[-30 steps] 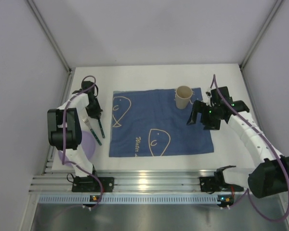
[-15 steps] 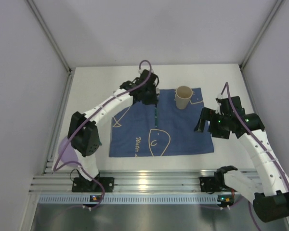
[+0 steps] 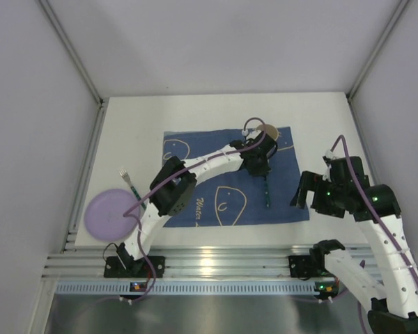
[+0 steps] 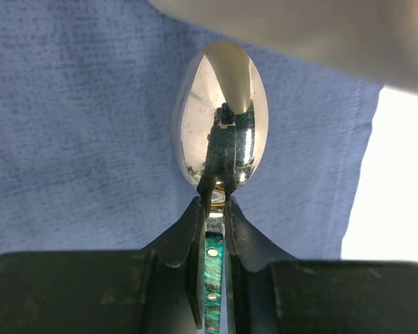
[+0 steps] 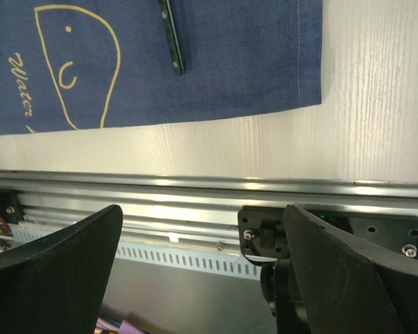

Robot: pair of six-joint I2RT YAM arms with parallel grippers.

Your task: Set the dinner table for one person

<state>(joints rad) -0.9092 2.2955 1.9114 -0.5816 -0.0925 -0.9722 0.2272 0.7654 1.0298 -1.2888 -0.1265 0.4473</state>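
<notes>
On the white dinner table (image 3: 216,111) lies a dark blue placemat (image 3: 195,149) with pale line drawings. My left gripper (image 3: 259,167) reaches over the mat's right part, just in front of the beige cup (image 3: 270,131). It is shut on a spoon (image 3: 266,193) by the neck of its green handle. In the left wrist view the shiny spoon bowl (image 4: 219,118) sticks out past the left gripper (image 4: 216,202) over the blue cloth. My right gripper (image 3: 313,195) hangs open by the mat's near right corner, holding nothing. The spoon handle (image 5: 171,35) shows in the right wrist view.
A fork (image 3: 130,182) lies on the table left of the mat. Beside it, at the near left edge, sits a purple plate (image 3: 108,212). A metal rail (image 3: 216,261) runs along the table's front edge. White walls enclose the table on three sides.
My left arm has carried the spoon from the table's left side across the mat to just in front of the cup. The right arm has drawn back toward the near right.
</notes>
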